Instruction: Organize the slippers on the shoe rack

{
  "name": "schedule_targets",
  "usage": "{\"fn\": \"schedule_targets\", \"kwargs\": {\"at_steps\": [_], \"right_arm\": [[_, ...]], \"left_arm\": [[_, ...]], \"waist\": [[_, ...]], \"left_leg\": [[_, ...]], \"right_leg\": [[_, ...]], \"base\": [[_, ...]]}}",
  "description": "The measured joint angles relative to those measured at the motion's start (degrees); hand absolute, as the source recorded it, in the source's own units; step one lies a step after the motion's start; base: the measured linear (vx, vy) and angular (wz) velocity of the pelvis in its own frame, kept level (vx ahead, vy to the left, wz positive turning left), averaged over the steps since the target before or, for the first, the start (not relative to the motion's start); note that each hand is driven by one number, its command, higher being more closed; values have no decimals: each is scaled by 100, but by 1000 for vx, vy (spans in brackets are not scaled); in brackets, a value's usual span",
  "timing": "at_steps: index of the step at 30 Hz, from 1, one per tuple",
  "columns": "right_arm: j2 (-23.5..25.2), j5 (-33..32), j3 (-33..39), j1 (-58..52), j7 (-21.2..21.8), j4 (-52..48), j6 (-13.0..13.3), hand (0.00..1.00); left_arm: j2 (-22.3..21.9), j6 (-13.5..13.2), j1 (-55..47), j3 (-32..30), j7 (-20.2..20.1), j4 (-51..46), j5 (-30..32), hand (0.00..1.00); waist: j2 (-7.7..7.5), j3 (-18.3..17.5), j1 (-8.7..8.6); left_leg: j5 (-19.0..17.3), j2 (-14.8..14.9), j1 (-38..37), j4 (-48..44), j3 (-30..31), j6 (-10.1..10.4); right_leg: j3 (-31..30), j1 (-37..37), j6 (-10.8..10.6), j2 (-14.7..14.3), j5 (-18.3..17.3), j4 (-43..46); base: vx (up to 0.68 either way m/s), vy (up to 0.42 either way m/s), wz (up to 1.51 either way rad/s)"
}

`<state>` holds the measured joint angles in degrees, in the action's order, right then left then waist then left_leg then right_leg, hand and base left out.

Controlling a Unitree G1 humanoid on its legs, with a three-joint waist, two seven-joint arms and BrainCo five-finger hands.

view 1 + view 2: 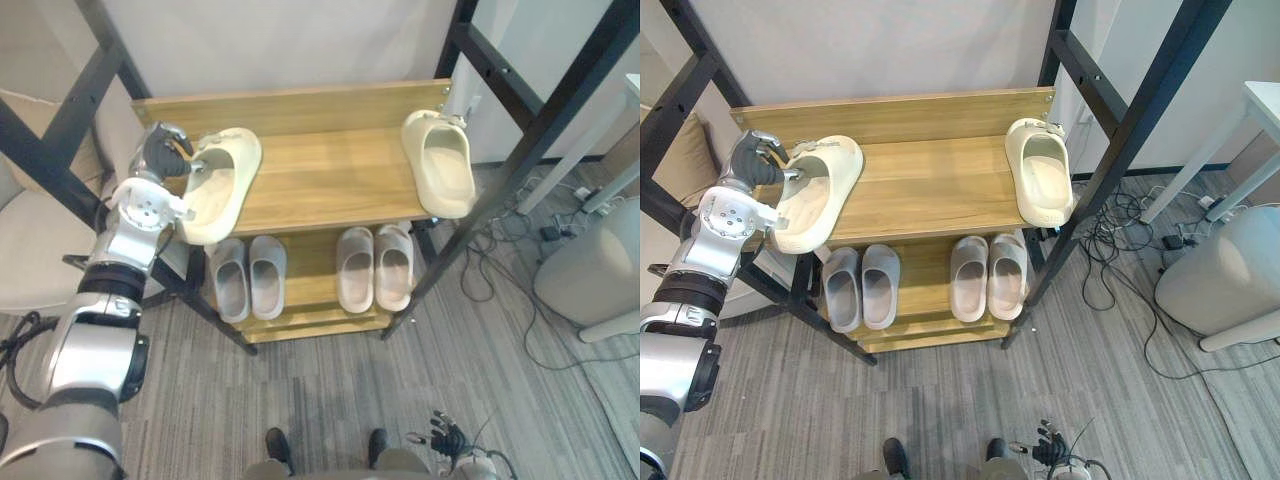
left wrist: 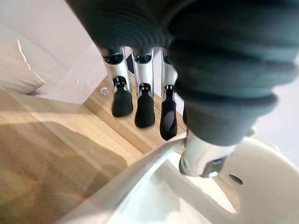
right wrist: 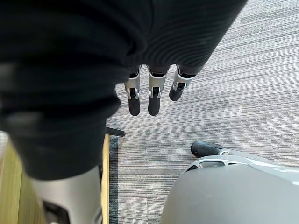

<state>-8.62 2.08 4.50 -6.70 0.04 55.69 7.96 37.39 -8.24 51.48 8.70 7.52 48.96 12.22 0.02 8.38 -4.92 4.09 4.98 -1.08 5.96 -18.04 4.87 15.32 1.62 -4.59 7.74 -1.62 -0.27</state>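
A cream slipper (image 1: 222, 190) lies at the left end of the shoe rack's top shelf (image 1: 330, 170), toe to the back and heel hanging over the front edge. My left hand (image 1: 162, 152) is at its left side. The thumb (image 2: 202, 161) rests inside the slipper (image 2: 261, 186), and the straight fingers (image 2: 145, 112) stand outside its rim over the wood, a little apart from it. The other cream slipper (image 1: 445, 165) lies at the shelf's right end. My right hand (image 1: 1045, 442) hangs low over the floor, its fingers (image 3: 152, 100) straight and holding nothing.
On the lower shelf stand a grey pair (image 1: 248, 278) on the left and a pinkish pair (image 1: 375, 268) on the right. Black frame posts (image 1: 530, 140) flank the rack. A beige cushion (image 1: 30, 250) is at left. Cables (image 1: 500, 250) and a grey bin (image 1: 595, 270) are at right.
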Motion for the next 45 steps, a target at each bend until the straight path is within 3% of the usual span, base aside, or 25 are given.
{"fn": "schedule_targets", "kwargs": {"at_steps": [8,18,30,42,43,45], "right_arm": [[134,-48,-8,190,-84,-71,-4,0],[162,-50,-12,229,-171,-93,-15,0],[67,-96,47,218,-348,-106,-65,0],[-62,-111,206,178,-401,-122,-68,0],[-64,-113,206,176,-437,-121,-69,0],[-62,-168,206,179,-467,-129,-68,0]], "left_arm": [[-341,15,1,14,8,-161,-18,100],[-1097,23,13,221,137,-392,-146,100],[-1841,127,293,380,362,-281,-336,100],[-2042,247,981,346,486,264,-336,100],[-2042,249,981,331,486,298,-336,0],[-2043,250,1031,189,491,330,-336,0]], "waist": [[8,0,-13],[79,4,-84],[379,50,-331],[672,210,-499],[683,216,-523],[690,219,-531]], "left_leg": [[6,-28,-2,0,146,-5],[8,-49,-90,1,261,-6],[7,-41,-159,0,103,-5],[4,-19,-46,1,-74,-2],[4,-14,-32,1,-126,-2],[4,-9,7,0,-180,-2]], "right_leg": [[127,68,-3,25,2,-5],[237,256,-3,33,2,-75],[45,227,9,28,38,-114],[-251,-66,-10,17,202,-151],[-300,-112,-10,11,218,-152],[-341,-161,-6,9,250,-152]], "base": [[-14,-3,7],[-8,-3,5],[-7,-3,-8],[-39,-1,-14],[-37,-6,-18],[-27,-12,-17]]}}
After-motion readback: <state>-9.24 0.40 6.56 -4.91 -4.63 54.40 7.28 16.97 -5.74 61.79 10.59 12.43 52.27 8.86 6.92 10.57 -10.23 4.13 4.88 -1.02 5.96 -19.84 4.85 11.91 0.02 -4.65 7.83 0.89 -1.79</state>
